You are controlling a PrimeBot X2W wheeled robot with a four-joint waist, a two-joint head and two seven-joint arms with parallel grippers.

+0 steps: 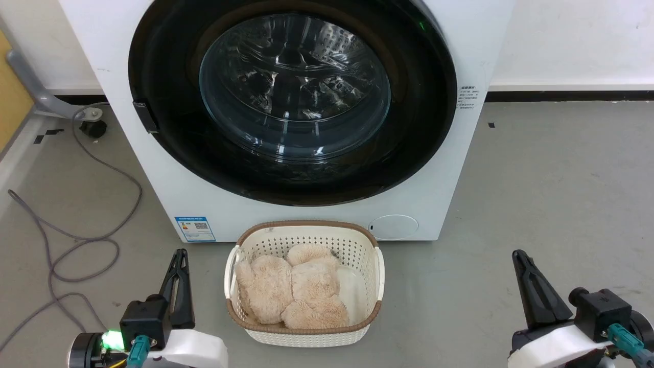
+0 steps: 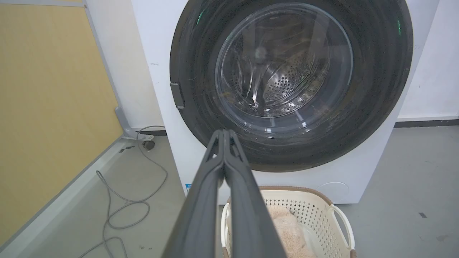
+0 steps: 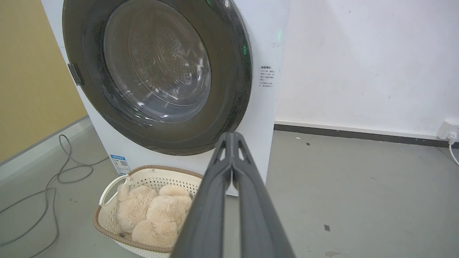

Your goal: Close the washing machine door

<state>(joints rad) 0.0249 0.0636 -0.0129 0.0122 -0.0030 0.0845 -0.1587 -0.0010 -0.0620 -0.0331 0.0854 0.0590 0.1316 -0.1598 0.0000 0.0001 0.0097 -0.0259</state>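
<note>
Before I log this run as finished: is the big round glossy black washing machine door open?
No, the round glossy black door lies flush against the front of the white washing machine.

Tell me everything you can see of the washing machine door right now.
The washing machine door is large and round: a glossy black ring around a bulging clear glass bowl, with the perforated steel drum showing through. A small dark tab sits on its left edge. It lies flush in the white front of the washing machine, apparently shut. Nothing touches it; the left tool and right tool are low, away from it.
</note>
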